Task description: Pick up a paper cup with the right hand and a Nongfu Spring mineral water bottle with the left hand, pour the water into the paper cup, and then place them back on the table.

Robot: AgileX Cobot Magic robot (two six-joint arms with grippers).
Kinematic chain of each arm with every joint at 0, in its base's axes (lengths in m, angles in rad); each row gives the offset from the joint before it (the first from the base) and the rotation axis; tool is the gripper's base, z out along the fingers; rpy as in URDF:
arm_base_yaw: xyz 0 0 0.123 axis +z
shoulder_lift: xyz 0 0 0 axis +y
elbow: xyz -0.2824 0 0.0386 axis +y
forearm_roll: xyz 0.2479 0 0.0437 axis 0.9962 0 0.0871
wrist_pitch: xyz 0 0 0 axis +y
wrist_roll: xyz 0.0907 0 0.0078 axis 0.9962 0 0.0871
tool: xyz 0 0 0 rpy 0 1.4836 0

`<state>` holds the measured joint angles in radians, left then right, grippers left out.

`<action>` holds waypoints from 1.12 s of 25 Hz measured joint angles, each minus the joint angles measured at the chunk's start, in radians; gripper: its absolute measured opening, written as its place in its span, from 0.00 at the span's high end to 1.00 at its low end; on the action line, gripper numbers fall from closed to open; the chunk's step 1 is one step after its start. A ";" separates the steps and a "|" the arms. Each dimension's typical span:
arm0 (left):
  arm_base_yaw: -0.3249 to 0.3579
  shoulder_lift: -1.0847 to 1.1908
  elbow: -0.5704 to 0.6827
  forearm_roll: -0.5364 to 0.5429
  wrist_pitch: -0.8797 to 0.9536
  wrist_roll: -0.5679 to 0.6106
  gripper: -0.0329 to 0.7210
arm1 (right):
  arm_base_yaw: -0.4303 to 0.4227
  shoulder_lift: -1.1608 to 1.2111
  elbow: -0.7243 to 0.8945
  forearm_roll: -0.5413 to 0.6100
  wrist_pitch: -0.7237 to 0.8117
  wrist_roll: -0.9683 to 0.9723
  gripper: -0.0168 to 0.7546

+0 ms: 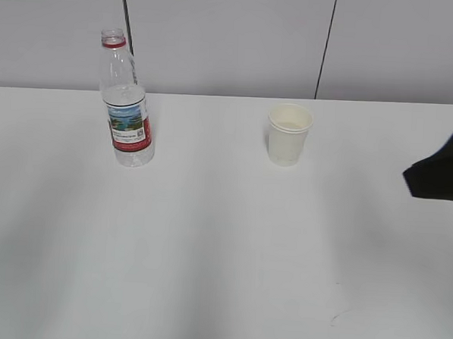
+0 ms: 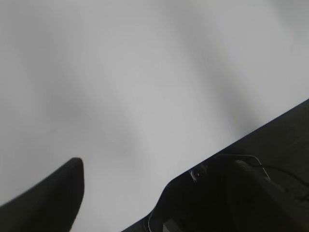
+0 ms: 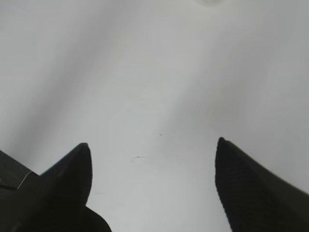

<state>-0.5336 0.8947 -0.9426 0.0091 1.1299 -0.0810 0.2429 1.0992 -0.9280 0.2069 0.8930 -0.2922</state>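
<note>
Right hand (image 3: 152, 164) spread, empty; left hand (image 2: 120, 193) state unclear; bottle (image 1: 126, 103), cup (image 1: 288, 134) upright on table (image 1: 222, 253).

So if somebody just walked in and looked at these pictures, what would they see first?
Probably the Nongfu Spring mineral water bottle, standing upright with no cap at the back left of the white table, its red and blue-green label the only bright colour. Next, the small paper cup standing apart to its right. Then the right gripper, whose black fingers are spread wide over bare table with nothing between them.
</note>
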 joint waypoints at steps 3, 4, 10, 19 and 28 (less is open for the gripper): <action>0.000 -0.131 0.014 0.003 0.010 0.028 0.24 | 0.000 -0.157 0.025 0.002 0.032 -0.002 0.22; 0.000 -0.178 0.030 0.007 0.011 0.035 0.24 | 0.000 -0.208 0.040 0.002 0.046 -0.002 0.22; 0.000 -0.429 0.182 0.039 0.012 0.043 0.24 | 0.000 -0.484 0.172 -0.003 0.149 0.023 0.22; 0.000 -0.689 0.374 0.047 -0.010 0.045 0.24 | 0.001 -0.841 0.413 -0.097 0.182 0.089 0.22; 0.000 -0.710 0.398 0.049 -0.056 0.045 0.24 | 0.001 -0.979 0.510 -0.109 0.171 0.129 0.22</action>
<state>-0.5336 0.1844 -0.5449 0.0579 1.0736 -0.0360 0.2435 0.1200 -0.4184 0.0978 1.0636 -0.1631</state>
